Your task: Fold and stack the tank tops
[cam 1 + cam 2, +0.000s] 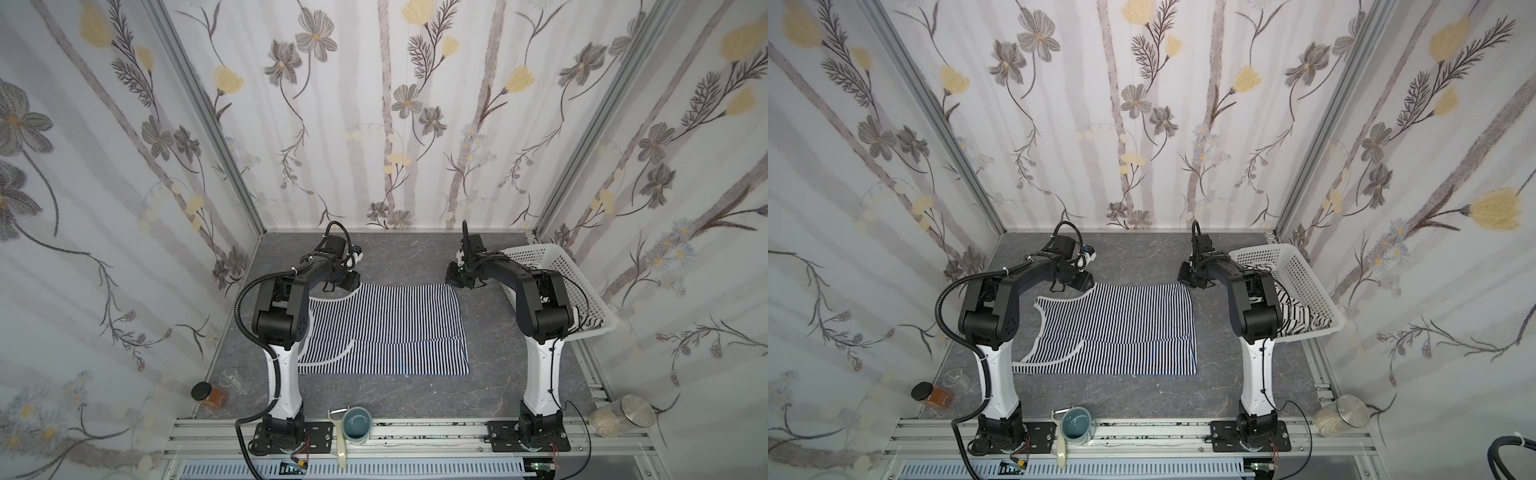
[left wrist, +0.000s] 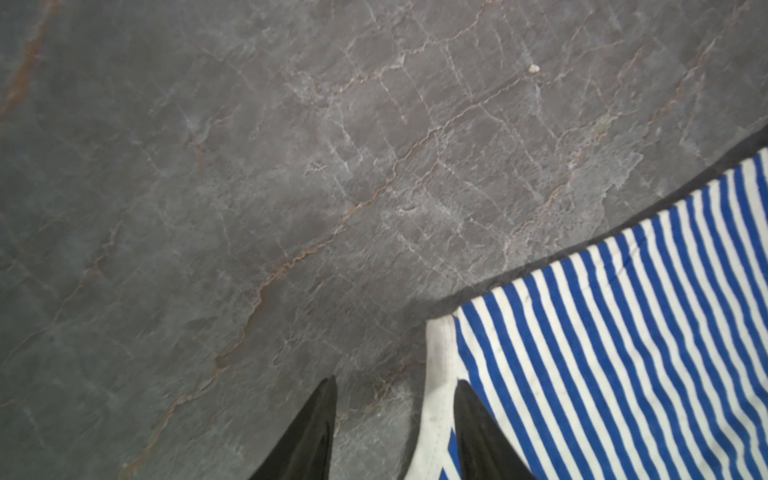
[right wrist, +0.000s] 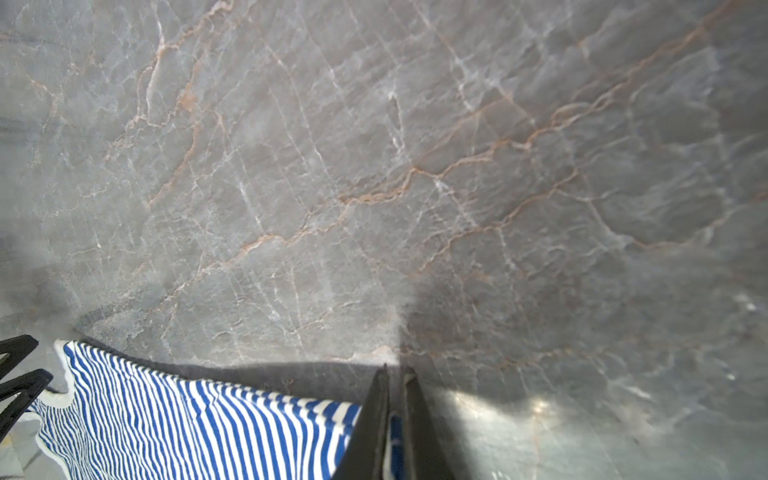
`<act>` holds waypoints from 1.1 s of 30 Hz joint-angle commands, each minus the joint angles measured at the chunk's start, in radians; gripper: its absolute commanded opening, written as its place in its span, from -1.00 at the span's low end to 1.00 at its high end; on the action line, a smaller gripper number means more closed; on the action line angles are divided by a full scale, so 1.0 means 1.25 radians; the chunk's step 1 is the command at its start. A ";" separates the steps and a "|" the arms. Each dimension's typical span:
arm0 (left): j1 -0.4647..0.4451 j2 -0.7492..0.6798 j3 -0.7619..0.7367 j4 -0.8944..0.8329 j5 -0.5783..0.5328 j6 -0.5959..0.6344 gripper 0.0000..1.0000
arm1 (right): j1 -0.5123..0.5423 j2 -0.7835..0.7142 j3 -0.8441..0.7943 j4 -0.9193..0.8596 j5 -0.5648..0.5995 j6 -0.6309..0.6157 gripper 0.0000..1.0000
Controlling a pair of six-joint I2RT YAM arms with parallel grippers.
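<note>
Far-edge grab: navy-striped tank top point(image 1: 386, 328) flat mid counter point(image 1: 490, 374).
Right end effector point(image 3: 397, 374) clamped on its far-right corner, left end effector point(image 2: 395, 380) apart astride the white trim point(image 2: 436, 374); we close left, then lift level.

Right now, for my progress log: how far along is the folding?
Done: the navy-striped top lies spread, near side folded over. In hand: right tool pinches its far corner; left tool open around strap trim. Left: finishing it, plus the black-striped top in the basket.
</note>
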State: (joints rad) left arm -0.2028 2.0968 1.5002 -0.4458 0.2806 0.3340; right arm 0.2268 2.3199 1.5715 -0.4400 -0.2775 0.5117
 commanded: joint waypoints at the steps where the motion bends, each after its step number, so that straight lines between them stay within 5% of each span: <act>1: 0.000 -0.007 0.005 -0.002 -0.005 -0.001 -0.05 | 0.001 -0.017 -0.004 0.013 0.005 -0.012 -0.90; 29: -0.051 0.073 0.056 -0.010 0.017 -0.023 -0.20 | 0.008 -0.066 -0.073 0.058 0.011 -0.003 -0.99; 33: -0.052 0.077 0.053 -0.010 0.019 -0.022 -0.34 | 0.008 -0.062 -0.071 0.062 0.008 -0.001 -1.00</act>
State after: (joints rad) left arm -0.2657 2.1799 1.5734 -0.4339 0.3038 0.3141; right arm 0.2363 2.2520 1.4811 -0.3927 -0.2771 0.5072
